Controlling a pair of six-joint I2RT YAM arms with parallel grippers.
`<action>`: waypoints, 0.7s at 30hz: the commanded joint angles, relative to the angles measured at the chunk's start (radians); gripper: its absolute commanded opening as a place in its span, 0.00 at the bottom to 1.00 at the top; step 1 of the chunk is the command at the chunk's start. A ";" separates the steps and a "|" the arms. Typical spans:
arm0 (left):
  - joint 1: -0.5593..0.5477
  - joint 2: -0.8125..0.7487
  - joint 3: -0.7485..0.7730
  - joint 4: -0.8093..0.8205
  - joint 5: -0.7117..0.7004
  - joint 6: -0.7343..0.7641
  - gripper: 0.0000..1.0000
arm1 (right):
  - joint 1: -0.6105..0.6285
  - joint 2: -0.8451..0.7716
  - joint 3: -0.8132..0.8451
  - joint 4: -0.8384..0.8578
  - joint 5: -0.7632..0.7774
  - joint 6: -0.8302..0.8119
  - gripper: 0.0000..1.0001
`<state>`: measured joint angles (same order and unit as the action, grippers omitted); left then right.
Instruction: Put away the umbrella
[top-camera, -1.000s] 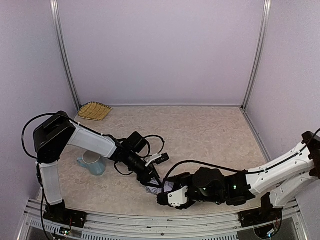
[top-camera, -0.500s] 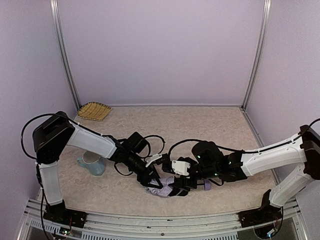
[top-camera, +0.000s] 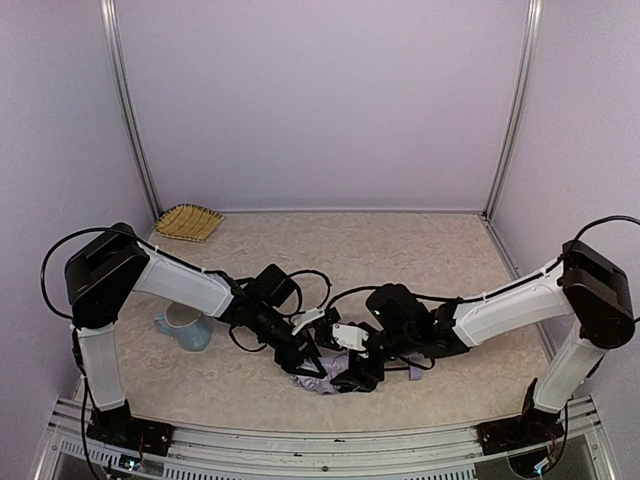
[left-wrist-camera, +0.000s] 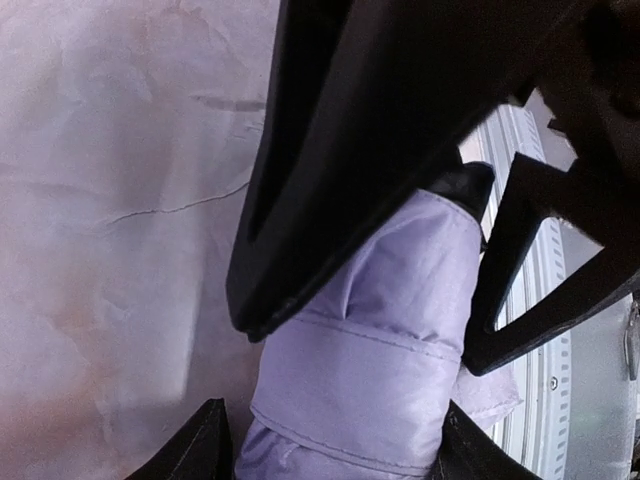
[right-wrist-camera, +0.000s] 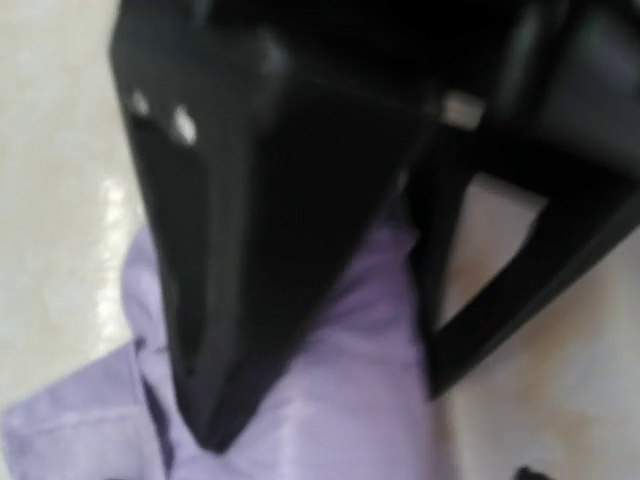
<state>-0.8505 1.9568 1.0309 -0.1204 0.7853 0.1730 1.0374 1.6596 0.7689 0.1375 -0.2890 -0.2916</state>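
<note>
Lab test booth, plain lavender walls (top-camera: 320, 100), aluminium posts (top-camera: 132, 120), marbled tabletop (top-camera: 400, 250)

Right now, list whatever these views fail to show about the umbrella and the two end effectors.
Left end effector: in the left wrist view its fingers flank the umbrella, but a firm pinch cannot be told; the bottom edge cuts the fabric off.
Right end effector: the right wrist view is blurred; grip unclear.
Umbrella's shaft and handle: only partly made out in the top view, where both end effectors crowd over it.
</note>
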 joint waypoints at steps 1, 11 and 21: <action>0.003 0.051 -0.044 -0.080 -0.170 0.025 0.63 | -0.004 0.084 0.015 -0.056 -0.005 0.009 0.88; -0.022 0.037 -0.054 -0.081 -0.179 0.036 0.66 | -0.004 0.072 -0.013 -0.036 0.125 0.015 0.74; -0.088 0.008 -0.082 -0.066 -0.204 0.114 0.70 | -0.070 0.000 -0.061 -0.002 0.041 0.068 0.44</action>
<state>-0.8997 1.9385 1.0096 -0.0746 0.6998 0.2363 1.0183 1.6993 0.7288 0.1173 -0.2382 -0.2649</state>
